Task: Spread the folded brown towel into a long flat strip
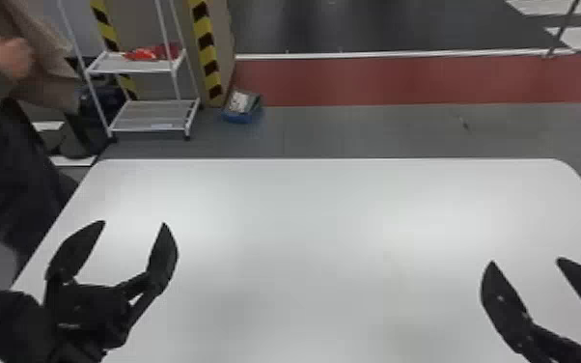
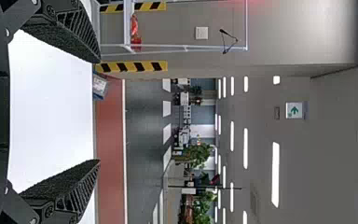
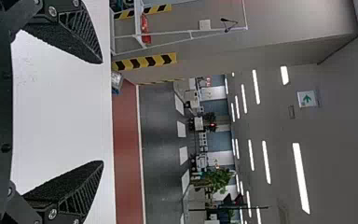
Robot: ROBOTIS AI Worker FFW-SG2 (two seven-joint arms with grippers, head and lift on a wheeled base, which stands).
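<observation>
My left gripper (image 1: 134, 223) has its jaws spread wide with nothing between them, and my right gripper (image 1: 525, 260) is the same, fingers well parted and holding nothing. Both point out over the white table (image 1: 304, 202), whose far edge runs ahead of the two pairs of jaws. On the floor past that edge, ahead of the left jaws and a little to their right, sits a blue box (image 1: 242, 107), with a white rack (image 1: 135, 68) beyond the left jaws. What looks like the brown towel is in a person's hand at the left, off the table, so I judge the spreading not begun and I'd want it located between the jaws before closing on anything. I expect it to be light, soft and limp, not fragile, though a loose fold could slide out of a shallow bite. I'd take the free edge of the top layer near its corners, one in each set of jaws, pinching only that layer; catching two would drag the whole bundle instead of opening it into a strip.
</observation>
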